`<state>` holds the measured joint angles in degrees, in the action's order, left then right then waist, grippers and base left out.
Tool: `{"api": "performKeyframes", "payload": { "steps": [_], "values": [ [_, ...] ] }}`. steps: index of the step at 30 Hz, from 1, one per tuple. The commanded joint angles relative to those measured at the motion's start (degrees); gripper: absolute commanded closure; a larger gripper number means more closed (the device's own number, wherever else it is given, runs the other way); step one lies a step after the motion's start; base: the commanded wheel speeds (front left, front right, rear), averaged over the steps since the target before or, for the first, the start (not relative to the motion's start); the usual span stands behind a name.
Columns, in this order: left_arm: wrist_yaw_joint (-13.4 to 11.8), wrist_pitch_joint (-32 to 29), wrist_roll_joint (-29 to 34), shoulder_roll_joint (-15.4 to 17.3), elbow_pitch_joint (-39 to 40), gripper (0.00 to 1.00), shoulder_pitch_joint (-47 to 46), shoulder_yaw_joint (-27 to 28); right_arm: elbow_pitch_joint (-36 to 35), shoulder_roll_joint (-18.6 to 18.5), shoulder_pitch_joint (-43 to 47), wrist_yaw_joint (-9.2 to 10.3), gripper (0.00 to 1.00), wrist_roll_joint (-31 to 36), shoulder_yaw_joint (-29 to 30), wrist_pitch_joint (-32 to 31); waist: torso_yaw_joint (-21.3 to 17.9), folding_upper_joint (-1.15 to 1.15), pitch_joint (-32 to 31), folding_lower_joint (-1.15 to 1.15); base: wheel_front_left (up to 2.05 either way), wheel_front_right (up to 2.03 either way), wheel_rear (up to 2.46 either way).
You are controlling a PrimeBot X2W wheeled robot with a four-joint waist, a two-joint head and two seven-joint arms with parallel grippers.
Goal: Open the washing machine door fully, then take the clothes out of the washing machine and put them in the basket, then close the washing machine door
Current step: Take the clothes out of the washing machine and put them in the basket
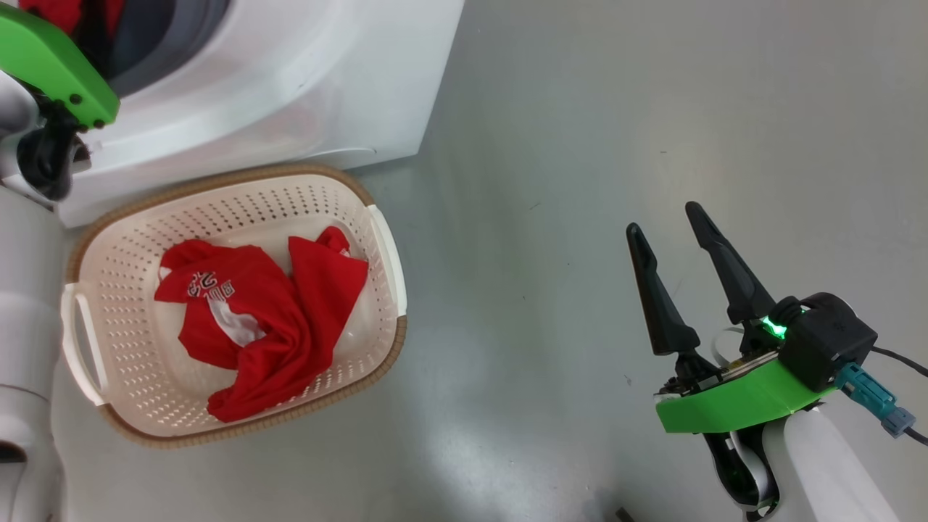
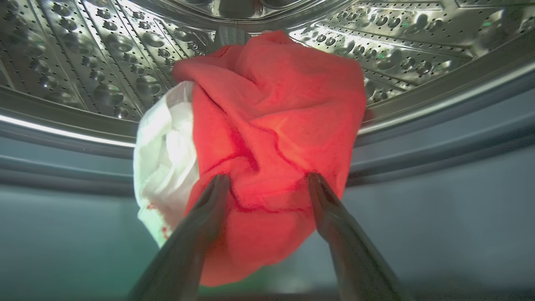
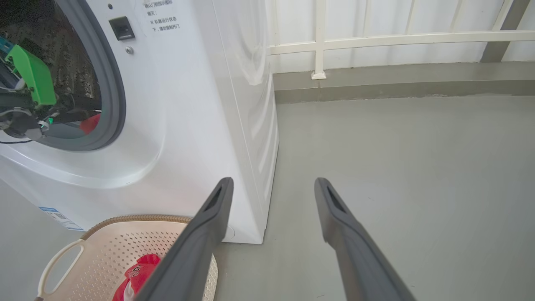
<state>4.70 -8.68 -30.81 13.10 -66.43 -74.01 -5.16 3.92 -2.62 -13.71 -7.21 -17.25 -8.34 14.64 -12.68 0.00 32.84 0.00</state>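
So the left claw is reaching inside the washing machine, and it's released: fingers spread wide, not clenched on anything. Both tips sit right up against a bunched red-and-white garment, one on each side of a fold. That garment is at the mouth of the washing machine's perforated steel drum, spilling over the drum's lip onto the grey-blue gasket. The white part is off to one side of the bunch.

The basket sits on the floor just in front of the washing machine, its brown rim close to the machine's base. In it there's a crumpled red shirt with white print, lying on the basket's floor.

The right claw is well away from the washing machine, out past its corner over bare floor. It's released too, fingers wide apart and holding nothing. From its wrist view you can see a small blue label low on the washing machine's front, and a white railing on the wall beyond the machine's side.
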Motion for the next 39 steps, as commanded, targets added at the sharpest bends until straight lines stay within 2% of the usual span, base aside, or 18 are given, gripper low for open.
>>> {"api": "performKeyframes", "payload": {
  "steps": [1, 5, 6, 7, 8, 9, 21, 32, 39],
  "values": [
    [-0.86, 0.59, 1.32, 2.93, 0.56, 0.00, -1.03, -0.09, -1.26, -0.26, -0.38, -0.28, 0.00, -0.37, -1.40, 0.36, -0.33, 0.00, 0.38, 0.00, 0.00, 0.00, 0.00],
    [-1.90, 1.63, 2.18, 3.14, -0.77, 0.00, -1.66, -0.98, -1.18, -0.26, -0.53, -0.28, 0.00, -0.55, -1.49, 0.36, -0.42, 0.00, 0.67, 0.00, 0.00, 0.00, 0.00],
    [-2.12, 1.95, 2.25, 3.14, -1.07, 0.24, -1.79, -1.08, -1.10, -0.26, -0.58, -0.28, 0.00, -0.60, -1.52, 0.36, -0.39, 0.00, 0.66, 0.00, 0.00, 0.00, 0.00],
    [-2.47, 2.50, 2.37, 3.21, -1.28, 0.56, -1.92, -1.17, -1.00, -0.26, -0.63, -0.28, 0.00, -0.65, -1.55, 0.36, -0.35, 0.00, 0.62, 0.00, 0.00, 0.00, 0.00],
    [-2.61, 2.93, 2.47, 3.24, -1.48, 0.94, -2.01, -1.29, -0.89, -0.26, -0.67, -0.28, 0.00, -0.68, -1.59, 0.36, -0.29, 0.00, 0.55, 0.00, 0.00, 0.00, 0.00],
    [-2.57, 3.15, 2.46, 3.21, -1.74, 1.00, -2.07, -1.37, -0.79, -0.26, -0.72, -0.28, 0.00, -0.72, -1.64, 0.36, -0.23, 0.00, 0.46, 0.00, 0.00, 0.00, 0.00],
    [-1.56, 9.45, 2.08, 2.80, -2.75, 1.00, -1.74, -1.90, 0.01, -0.26, -1.06, -0.28, 0.00, -0.82, -1.71, 0.36, 0.99, 0.00, -0.88, 0.00, 0.00, 0.00, 0.00],
    [1.03, 18.80, 1.45, 1.75, -1.73, 1.00, 2.01, -2.74, 0.45, -0.26, -0.71, -0.28, 0.00, -0.53, -1.38, 0.36, 3.33, 0.00, -3.64, 0.00, 0.00, 0.00, 0.00],
    [1.95, 22.21, 1.35, 1.07, 0.61, 1.00, 5.21, -3.52, 0.72, -0.26, -0.13, -0.28, 0.00, -0.34, -0.99, 0.36, 4.68, 0.00, -5.40, 0.00, 0.00, 0.00, 0.00]
  ]
}}
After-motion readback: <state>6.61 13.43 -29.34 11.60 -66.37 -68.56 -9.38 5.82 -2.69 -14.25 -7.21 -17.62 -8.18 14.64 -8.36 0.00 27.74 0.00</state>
